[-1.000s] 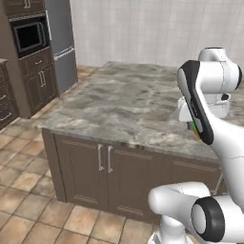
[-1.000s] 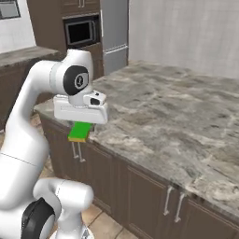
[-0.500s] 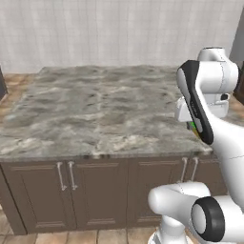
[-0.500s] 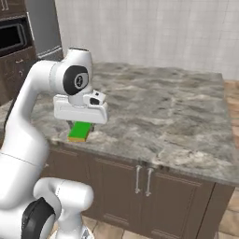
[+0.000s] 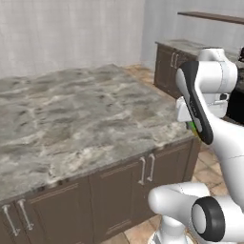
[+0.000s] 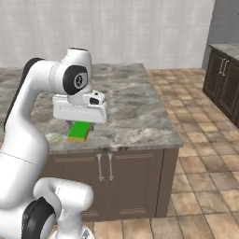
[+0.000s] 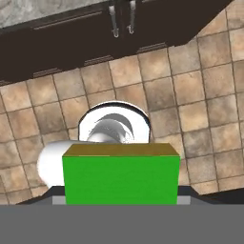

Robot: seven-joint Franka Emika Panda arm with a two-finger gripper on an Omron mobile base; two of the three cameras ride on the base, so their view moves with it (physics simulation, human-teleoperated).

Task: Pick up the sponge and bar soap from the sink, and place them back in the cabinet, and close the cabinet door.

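Kitchen, grey marbled island worktop above tiled floor | pincer clamped on the sponge, carried mid-air beside worktop edge | sponge looks light, soft, compressible; flat-side grip suits it

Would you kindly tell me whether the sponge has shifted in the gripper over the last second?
No. The sponge hangs under the gripper just as before; only the base turned, sweeping the island counter across the view.

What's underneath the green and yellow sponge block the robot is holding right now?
In the hand view, brown tiled floor and dark cabinet fronts lie beyond the green and yellow sponge block; the sponge covers whatever lies straight past it.
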